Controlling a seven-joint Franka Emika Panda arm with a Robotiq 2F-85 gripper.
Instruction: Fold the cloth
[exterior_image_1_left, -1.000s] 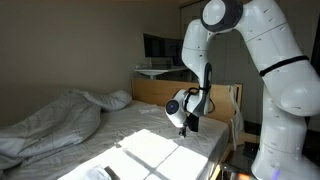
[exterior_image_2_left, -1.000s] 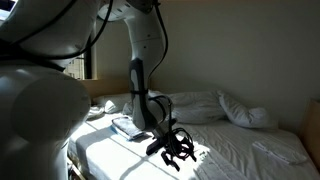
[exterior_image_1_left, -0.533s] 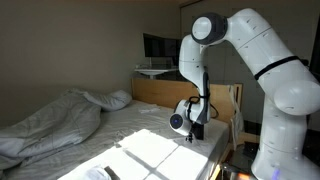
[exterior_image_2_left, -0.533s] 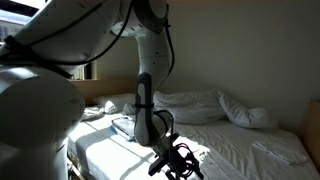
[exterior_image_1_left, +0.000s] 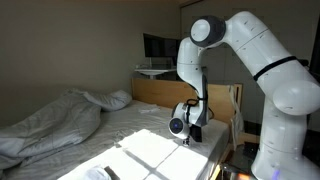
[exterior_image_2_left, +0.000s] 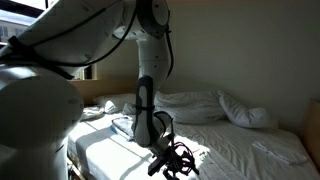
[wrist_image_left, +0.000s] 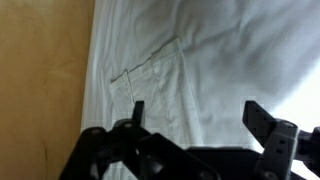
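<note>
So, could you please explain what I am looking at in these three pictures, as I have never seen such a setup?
It is a white robot arm working over a bed. Two pictures come from cameras in the room; the third from a camera on the arm's wrist, looking down past its black fingers. On the bed lies a thin, wrinkled white fabric sheet, with a puffy grey-white duvet bunched at one end. The fingers stand open near the sheet's edge and hold nothing.
</note>
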